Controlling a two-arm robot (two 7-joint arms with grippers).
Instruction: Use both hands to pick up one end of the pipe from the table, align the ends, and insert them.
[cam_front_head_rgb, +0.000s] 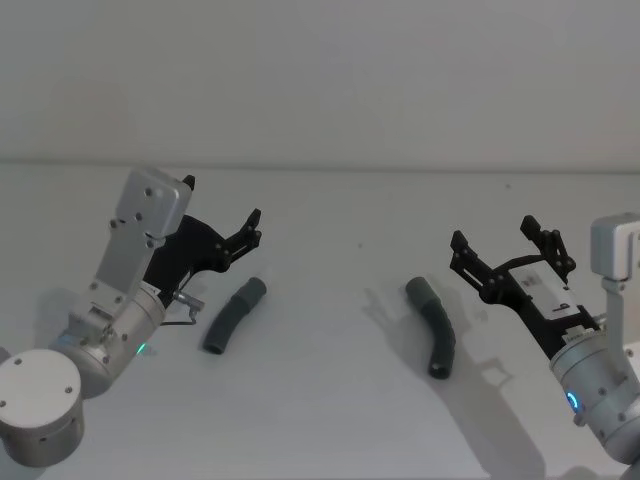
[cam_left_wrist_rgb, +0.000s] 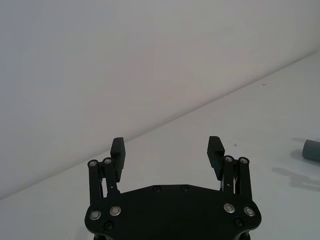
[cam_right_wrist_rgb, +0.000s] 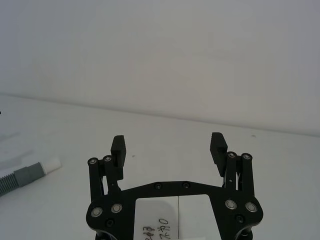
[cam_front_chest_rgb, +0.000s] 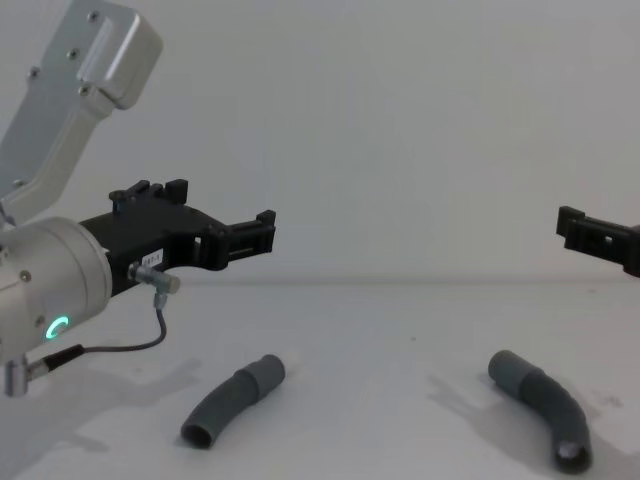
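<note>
Nearest is my left hand (cam_left_wrist_rgb: 166, 145), its fingers spread wide apart with nothing between them. From the head view it hangs above the counter (cam_front_head_rgb: 320, 410), just up and to the left of the left piece (cam_front_head_rgb: 232, 315), not touching it. My right hand (cam_front_head_rgb: 493, 232) mirrors it on the other side: fingers apart and empty, raised off the counter, near the right piece (cam_front_head_rgb: 433, 325) but to its right and clear of it.

Both pieces lie flat on the counter, well apart from each other. The left one runs slantwise with its wider collar at the far end, close under my left fingers. The right one bends like a hook, its collar at the far end too and its other mouth turned toward me.

As I judge it, none of the task is done yet. Neither piece is lifted, no ends are lined up, and nothing is joined. What is left is everything: bring each hand down over its own piece, close on it, raise both, turn them until a narrow end faces a collar, and push one into the other.
</note>
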